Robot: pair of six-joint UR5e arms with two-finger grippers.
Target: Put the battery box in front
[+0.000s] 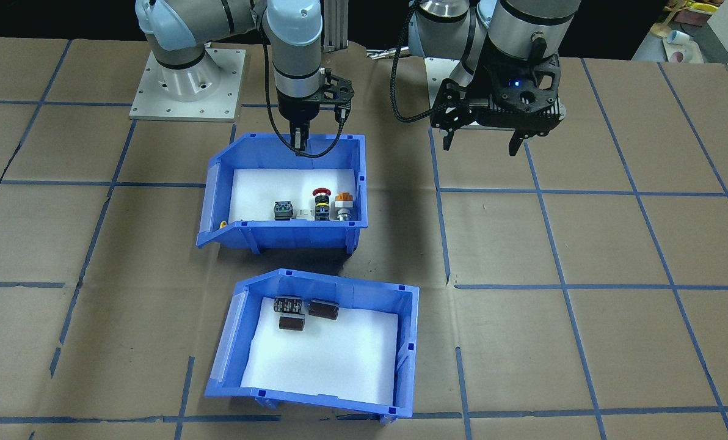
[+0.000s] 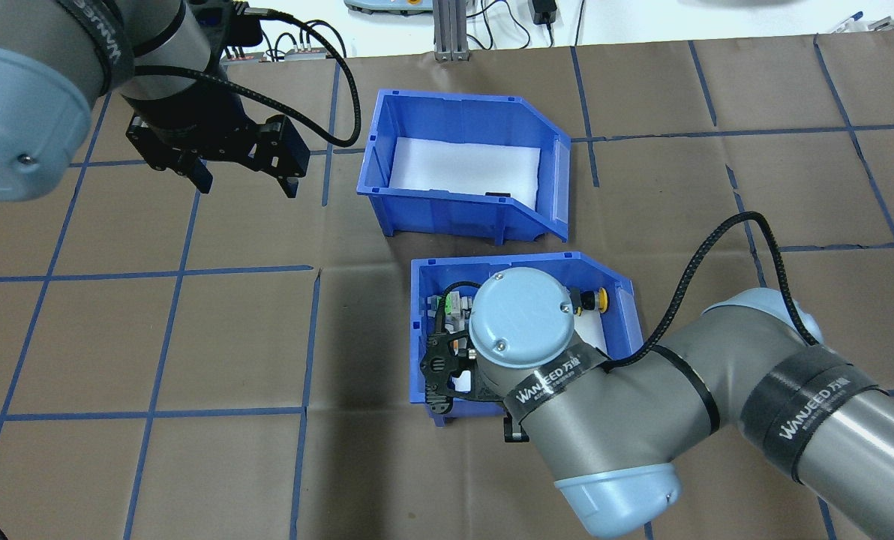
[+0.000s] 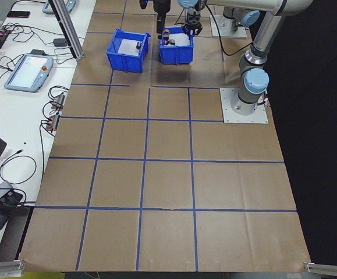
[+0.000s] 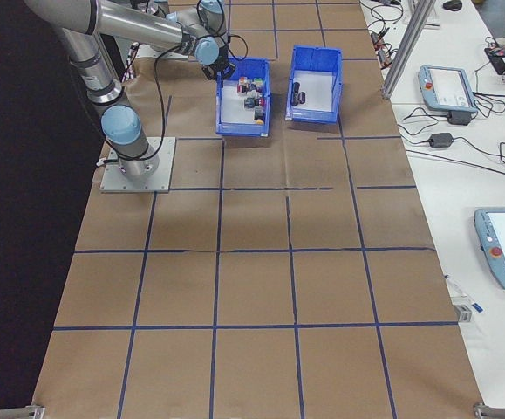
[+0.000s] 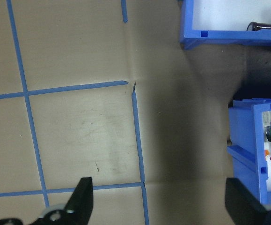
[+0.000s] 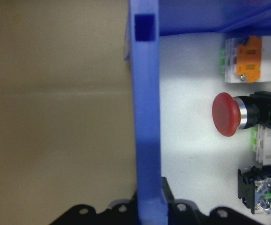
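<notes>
The battery box (image 1: pixel 324 282) is a blue bin with a white liner. Three dark cells (image 1: pixel 323 310) lie at its robot-side end. It is the bin farther from the robot, as the overhead view shows (image 2: pixel 447 214). Between it and the robot stands a like blue bin (image 1: pixel 297 235) with push-button switches (image 6: pixel 229 115). My right gripper (image 1: pixel 300 139) is shut on that switch bin's robot-side wall (image 6: pixel 147 122), one finger on each side. Off to the side over bare table, away from both bins, my left gripper (image 2: pixel 247 187) hangs open and holds nothing.
Brown paper with a blue tape grid (image 2: pixel 192 270) covers the table. The right arm's wrist (image 2: pixel 522 322) hides much of the switch bin from overhead. Base plates (image 1: pixel 187 85) sit at the robot's edge. Beyond the far edge, a side bench carries teach pendants (image 4: pixel 448 87) and cables.
</notes>
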